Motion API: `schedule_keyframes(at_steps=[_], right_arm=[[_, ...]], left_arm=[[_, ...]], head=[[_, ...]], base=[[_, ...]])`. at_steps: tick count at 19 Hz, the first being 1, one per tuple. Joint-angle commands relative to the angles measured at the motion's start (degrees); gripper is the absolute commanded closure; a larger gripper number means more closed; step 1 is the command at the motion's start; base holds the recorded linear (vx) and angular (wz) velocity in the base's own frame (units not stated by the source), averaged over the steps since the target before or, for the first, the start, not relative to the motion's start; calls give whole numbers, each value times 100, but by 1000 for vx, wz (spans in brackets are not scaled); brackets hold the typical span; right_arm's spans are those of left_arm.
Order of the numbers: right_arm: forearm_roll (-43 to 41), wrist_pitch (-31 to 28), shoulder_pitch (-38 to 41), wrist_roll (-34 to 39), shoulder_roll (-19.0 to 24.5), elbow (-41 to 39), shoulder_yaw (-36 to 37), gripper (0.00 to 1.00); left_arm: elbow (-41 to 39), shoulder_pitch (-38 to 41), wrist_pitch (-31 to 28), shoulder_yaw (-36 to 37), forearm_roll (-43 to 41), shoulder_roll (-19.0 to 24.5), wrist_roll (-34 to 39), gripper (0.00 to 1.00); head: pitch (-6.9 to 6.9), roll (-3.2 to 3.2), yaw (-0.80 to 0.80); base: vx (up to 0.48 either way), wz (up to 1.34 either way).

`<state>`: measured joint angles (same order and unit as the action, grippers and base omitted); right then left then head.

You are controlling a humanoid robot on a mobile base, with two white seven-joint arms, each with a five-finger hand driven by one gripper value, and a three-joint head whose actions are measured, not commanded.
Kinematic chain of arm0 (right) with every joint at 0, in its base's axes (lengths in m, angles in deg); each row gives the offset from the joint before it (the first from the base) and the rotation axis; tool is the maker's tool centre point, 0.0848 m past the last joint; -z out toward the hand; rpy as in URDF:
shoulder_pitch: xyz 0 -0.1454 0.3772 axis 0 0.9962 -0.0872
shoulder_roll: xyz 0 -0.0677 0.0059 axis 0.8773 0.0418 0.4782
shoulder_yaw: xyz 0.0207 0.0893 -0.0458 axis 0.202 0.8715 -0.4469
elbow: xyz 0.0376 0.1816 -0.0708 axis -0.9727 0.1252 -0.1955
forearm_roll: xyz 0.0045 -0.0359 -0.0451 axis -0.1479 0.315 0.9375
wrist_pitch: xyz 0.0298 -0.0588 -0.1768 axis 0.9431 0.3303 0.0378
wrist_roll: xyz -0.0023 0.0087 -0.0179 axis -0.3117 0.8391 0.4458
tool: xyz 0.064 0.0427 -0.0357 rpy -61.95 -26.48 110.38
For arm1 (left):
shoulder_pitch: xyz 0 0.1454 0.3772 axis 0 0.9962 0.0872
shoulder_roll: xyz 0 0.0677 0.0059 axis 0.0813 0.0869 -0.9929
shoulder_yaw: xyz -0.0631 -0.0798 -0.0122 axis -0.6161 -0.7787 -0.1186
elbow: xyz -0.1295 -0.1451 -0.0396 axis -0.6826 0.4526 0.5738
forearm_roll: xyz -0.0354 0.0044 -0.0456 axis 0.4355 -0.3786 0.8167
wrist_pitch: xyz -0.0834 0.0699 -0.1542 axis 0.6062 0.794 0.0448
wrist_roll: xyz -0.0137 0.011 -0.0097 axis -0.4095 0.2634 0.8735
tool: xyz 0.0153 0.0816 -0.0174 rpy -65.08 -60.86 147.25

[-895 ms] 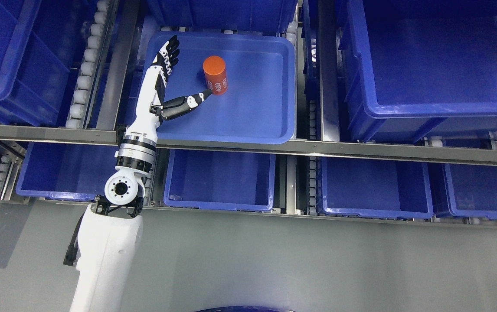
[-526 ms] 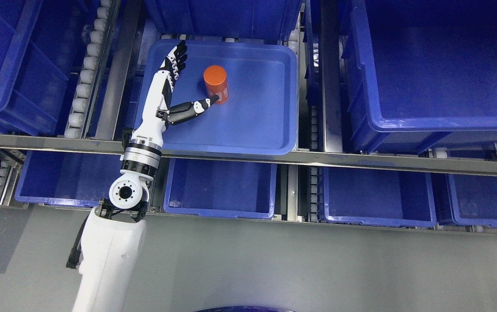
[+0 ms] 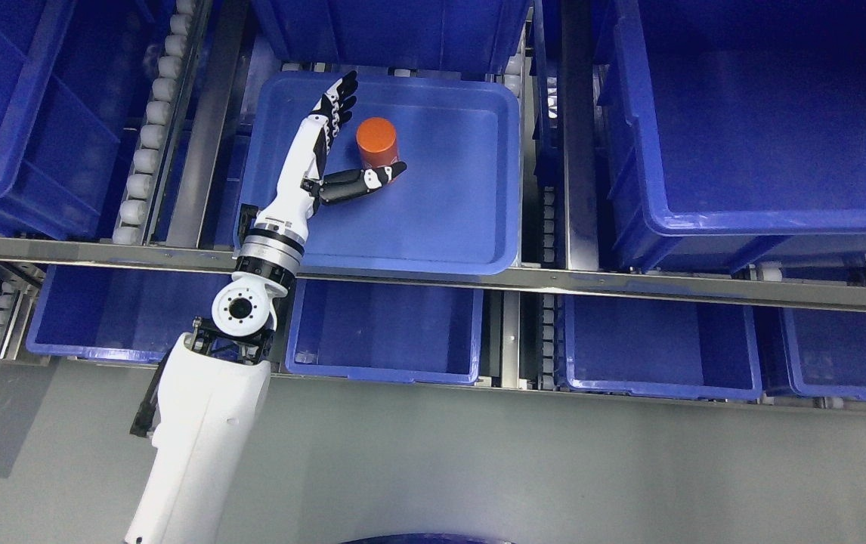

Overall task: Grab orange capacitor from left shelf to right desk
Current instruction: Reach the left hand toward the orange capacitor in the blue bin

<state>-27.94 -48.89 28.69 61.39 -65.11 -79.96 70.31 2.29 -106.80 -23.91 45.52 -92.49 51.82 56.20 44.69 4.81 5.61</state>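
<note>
An orange cylindrical capacitor (image 3: 376,143) stands upright in a shallow blue tray (image 3: 448,219) on the upper shelf level. My left hand (image 3: 357,128) reaches into the tray from the lower left and sits around the capacitor's left side. Its fingers (image 3: 336,102) stretch straight up just left of the cylinder, while the thumb (image 3: 365,181) crosses under the cylinder's near side. The hand is spread, not closed on the capacitor. The right arm does not show.
Large blue bins (image 3: 750,121) fill the shelf to the right and left (image 3: 17,98). Lower blue bins (image 3: 384,325) sit under the metal shelf rail (image 3: 629,287). Roller tracks (image 3: 150,128) run left of the tray. Grey floor (image 3: 554,468) lies below.
My left hand has slid right and forward in the tray, from a gap beside the capacitor to framing it, thumb now under its near side. The camera view shifted slightly.
</note>
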Motion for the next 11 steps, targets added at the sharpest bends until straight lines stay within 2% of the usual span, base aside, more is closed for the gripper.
schedule_keyframes(at_steps=[1, 3, 8, 11], right_arm=[[0, 3, 79, -1, -100, -193, 62, 0], [0, 3, 79, -1, -100, -193, 62, 0], [0, 3, 79, -1, -100, -193, 62, 0], [0, 3, 79, -1, -100, -193, 62, 0]], left_arm=[[1045, -595, -83, 212, -17, 100, -174, 2], [1143, -639, -285, 204, -17, 100, -298, 2], [1222, -683, -303, 212, -122, 100, -325, 3], [1222, -675, -303, 195, -140, 100, -517, 10]], head=[[0, 0, 0], [0, 0, 0], [0, 0, 0], [0, 0, 0]], base=[[0, 0], [0, 0], [0, 0], [0, 0]])
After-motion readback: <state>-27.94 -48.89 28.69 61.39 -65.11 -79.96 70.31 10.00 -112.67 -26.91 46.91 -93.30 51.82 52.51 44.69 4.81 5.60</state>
